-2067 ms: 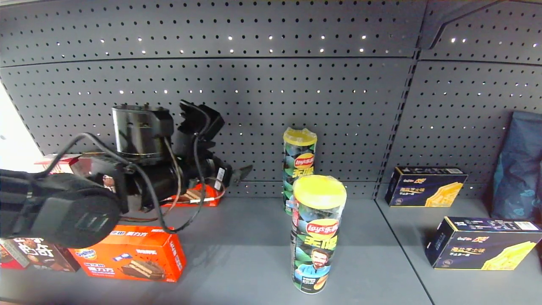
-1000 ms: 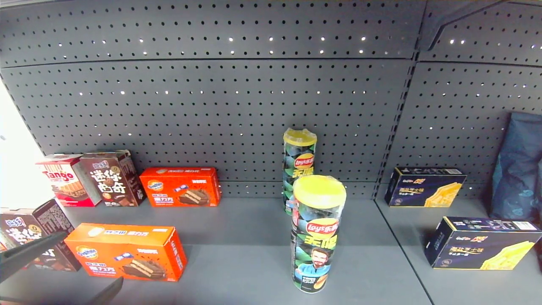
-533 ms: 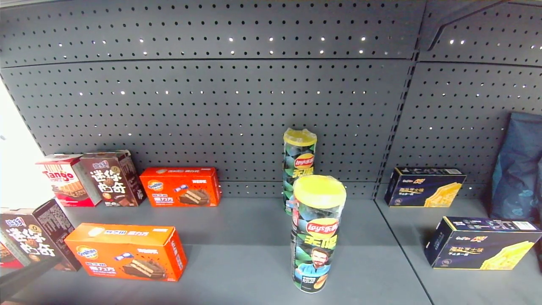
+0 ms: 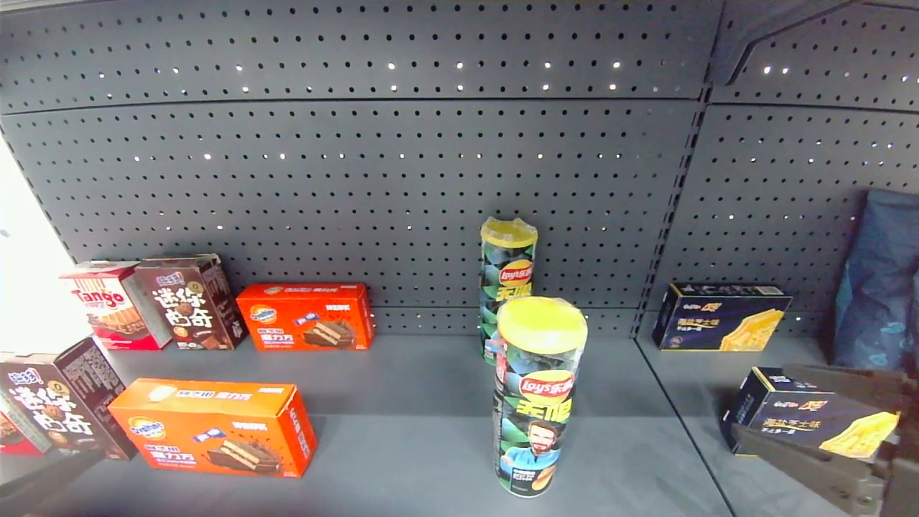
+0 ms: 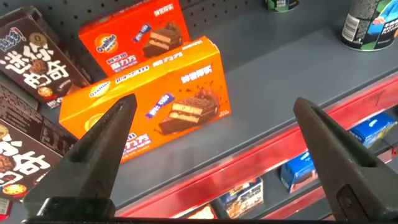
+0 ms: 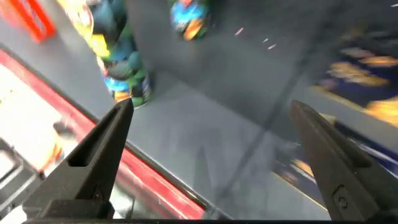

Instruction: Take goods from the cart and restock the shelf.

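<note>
On the grey shelf stand two chip cans, the front can and the back can. Two orange boxes lie at the left, one near and one far. My left gripper hangs open and holds nothing, just off the shelf's front edge before the near orange box; one of its fingers shows at the lower left. My right gripper is open and holds nothing, low at the right, in front of the near dark blue box. It faces the bare shelf between the front can and the dark blue boxes.
Brown cookie boxes and a red box stand at the far left. A second dark blue box and a blue bag sit at the back right. A red shelf edge runs along the front, with goods below.
My left arm has pulled back from the far orange box and sunk to the lower left corner. My right gripper has come into the head view at the lower right, open.
</note>
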Controlling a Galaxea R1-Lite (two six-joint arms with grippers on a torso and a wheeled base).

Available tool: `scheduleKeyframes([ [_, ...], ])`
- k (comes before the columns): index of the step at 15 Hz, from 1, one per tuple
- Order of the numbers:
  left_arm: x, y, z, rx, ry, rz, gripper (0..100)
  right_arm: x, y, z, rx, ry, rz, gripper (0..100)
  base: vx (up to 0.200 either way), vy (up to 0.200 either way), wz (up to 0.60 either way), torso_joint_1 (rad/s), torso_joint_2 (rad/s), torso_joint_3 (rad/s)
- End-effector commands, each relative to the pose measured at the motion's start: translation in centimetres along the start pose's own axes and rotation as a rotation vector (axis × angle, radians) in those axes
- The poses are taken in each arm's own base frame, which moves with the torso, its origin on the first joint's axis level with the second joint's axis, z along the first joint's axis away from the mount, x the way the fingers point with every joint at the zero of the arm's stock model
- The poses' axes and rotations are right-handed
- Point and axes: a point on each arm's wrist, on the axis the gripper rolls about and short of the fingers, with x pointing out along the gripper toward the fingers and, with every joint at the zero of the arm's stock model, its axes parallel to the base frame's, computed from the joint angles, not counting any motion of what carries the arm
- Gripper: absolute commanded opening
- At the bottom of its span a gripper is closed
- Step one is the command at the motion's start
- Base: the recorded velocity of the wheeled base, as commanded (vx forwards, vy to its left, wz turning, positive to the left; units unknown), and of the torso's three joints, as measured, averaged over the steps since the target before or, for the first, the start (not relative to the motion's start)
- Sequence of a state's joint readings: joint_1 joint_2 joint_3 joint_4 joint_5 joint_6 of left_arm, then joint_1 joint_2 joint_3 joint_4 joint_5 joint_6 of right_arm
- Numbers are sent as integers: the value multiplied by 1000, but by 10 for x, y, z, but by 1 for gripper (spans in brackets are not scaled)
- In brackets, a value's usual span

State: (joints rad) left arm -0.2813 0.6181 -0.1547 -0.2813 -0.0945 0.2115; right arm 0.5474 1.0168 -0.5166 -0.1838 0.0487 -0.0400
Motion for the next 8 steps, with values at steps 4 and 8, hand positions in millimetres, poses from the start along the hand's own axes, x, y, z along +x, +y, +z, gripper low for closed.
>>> scheduleKeyframes([
  [4, 1, 0, 0, 0, 3, -2, 100, 54, 10, -9, 4, 156, 36, 100, 0, 0, 0, 0, 0, 0],
  [8, 1, 0, 1, 0, 2, -2, 100, 71, 12, -6, 1, 185, 43, 100, 0, 0, 0, 0, 0, 0],
])
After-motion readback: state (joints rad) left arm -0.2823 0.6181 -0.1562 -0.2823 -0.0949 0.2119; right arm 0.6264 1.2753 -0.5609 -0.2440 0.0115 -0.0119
